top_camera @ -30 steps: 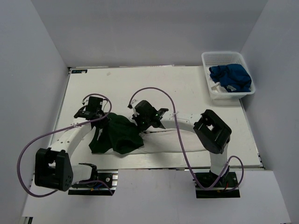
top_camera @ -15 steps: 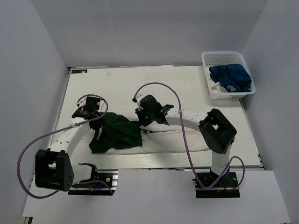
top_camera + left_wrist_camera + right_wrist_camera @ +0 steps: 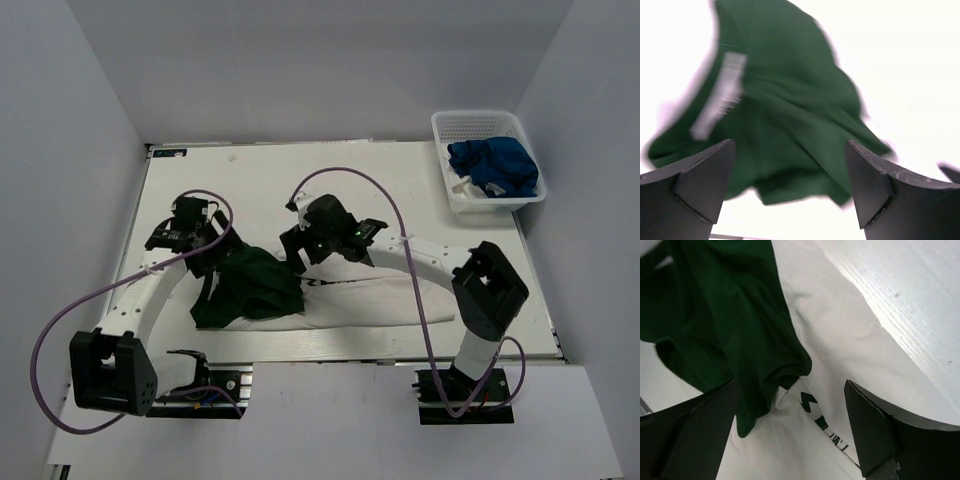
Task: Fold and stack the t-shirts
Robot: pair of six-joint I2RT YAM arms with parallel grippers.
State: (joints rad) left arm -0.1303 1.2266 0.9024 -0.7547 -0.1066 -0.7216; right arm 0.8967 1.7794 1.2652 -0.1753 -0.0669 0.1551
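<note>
A white t-shirt [image 3: 370, 300] with dark green sleeves [image 3: 250, 288] lies near the front edge of the table, its green cloth bunched at the left. In the left wrist view the green cloth [image 3: 785, 100] lies just beyond my left gripper [image 3: 790, 185], which is open and empty. My right gripper [image 3: 790, 430] is open too, hovering over the white body [image 3: 840, 350] where dark print [image 3: 812, 405] meets a green sleeve [image 3: 725, 325]. From above, the left gripper [image 3: 205, 248] and right gripper [image 3: 298, 250] flank the green bunch. A royal blue t-shirt [image 3: 492, 165] sits in the basket.
A white mesh basket [image 3: 452, 125] stands at the far right corner of the table, with a bit of white cloth [image 3: 462, 186] under the blue shirt. Purple cables loop over both arms. Grey walls close in the table on three sides.
Both grippers have gone from shut to open and let go of the green cloth. The left gripper has lifted slightly, and the right has lifted a little more.
</note>
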